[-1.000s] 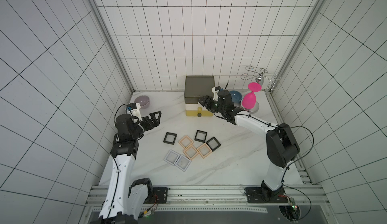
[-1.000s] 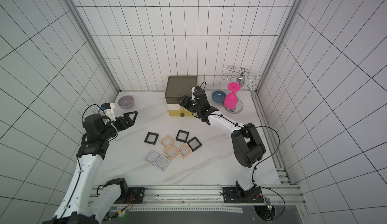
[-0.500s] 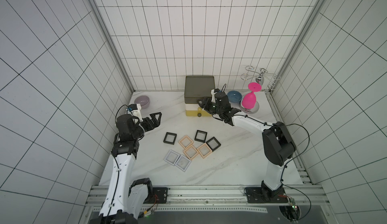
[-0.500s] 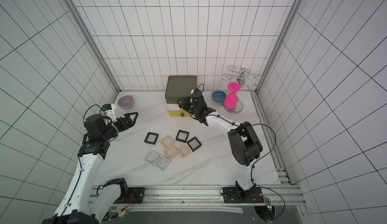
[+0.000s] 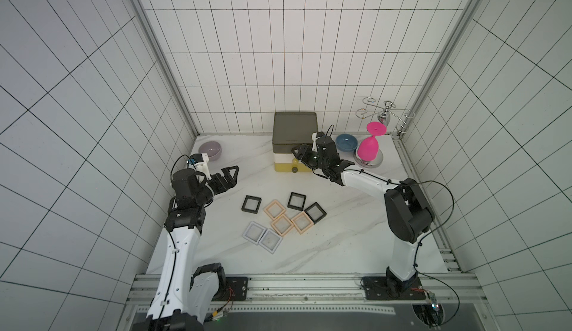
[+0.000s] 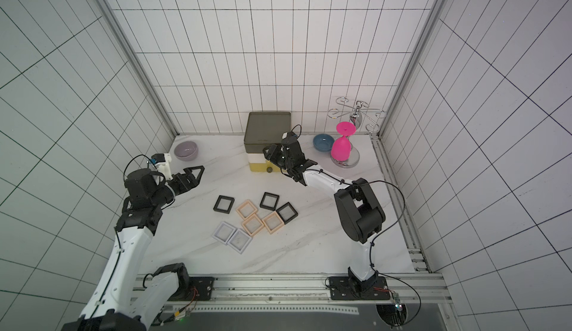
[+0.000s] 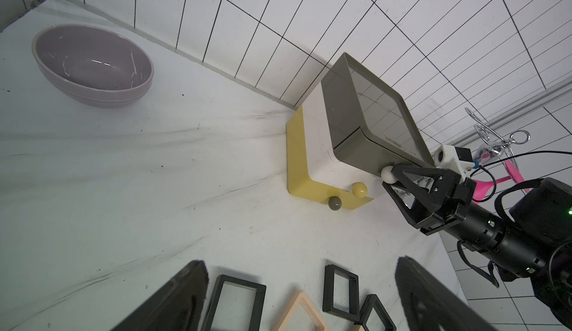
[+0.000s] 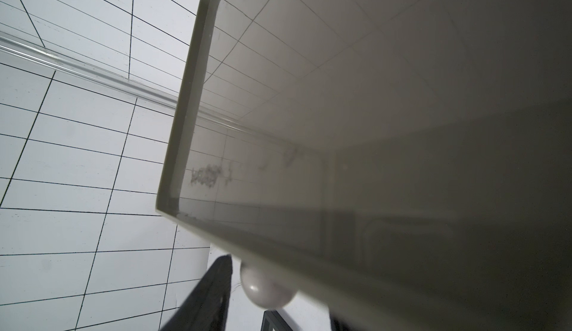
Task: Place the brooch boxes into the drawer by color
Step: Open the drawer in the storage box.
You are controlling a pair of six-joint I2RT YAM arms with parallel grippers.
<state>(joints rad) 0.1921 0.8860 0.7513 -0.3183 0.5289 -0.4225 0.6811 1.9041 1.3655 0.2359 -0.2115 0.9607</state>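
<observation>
White wall tiles enclose a marbled bench [image 5: 340, 236], and the drawer [image 5: 294, 128] stands at the middle of its back edge, with an olive-grey tier on top, a white tier [image 5: 282, 158] beneath and a mustard tier [image 5: 283, 168] at the bottom. None of the three shows an open cavity. The right gripper [image 5: 297, 158] is at the chest's front, its jaws parted either side of the white knob [image 7: 386, 174] just under the olive tier's rim. The right wrist view shows a gap between the knob and one finger, so it is not pinching yet and holds nothing. All eight brooch boxes lie flat in a loose cluster near the middle of the bench, well apart from the chest. There are three black boxes [image 5: 251, 204], three peach boxes [image 5: 282, 223] and two lavender-white boxes [image 5: 254, 233], the last nearest the front edge. The left gripper [image 5: 236, 176] hovers over the left side of the bench, spread wide and empty. By my reading the task has hardly begun: the step in hand is opening a first tier, and every box is yet to be sorted. A lilac bowl [image 5: 210, 151] sits at the back left corner. A blue bowl [image 5: 346, 142] and an upturned pink goblet [image 5: 368, 150] stand toward the back right corner, beside a wire rack [image 5: 385, 116].
</observation>
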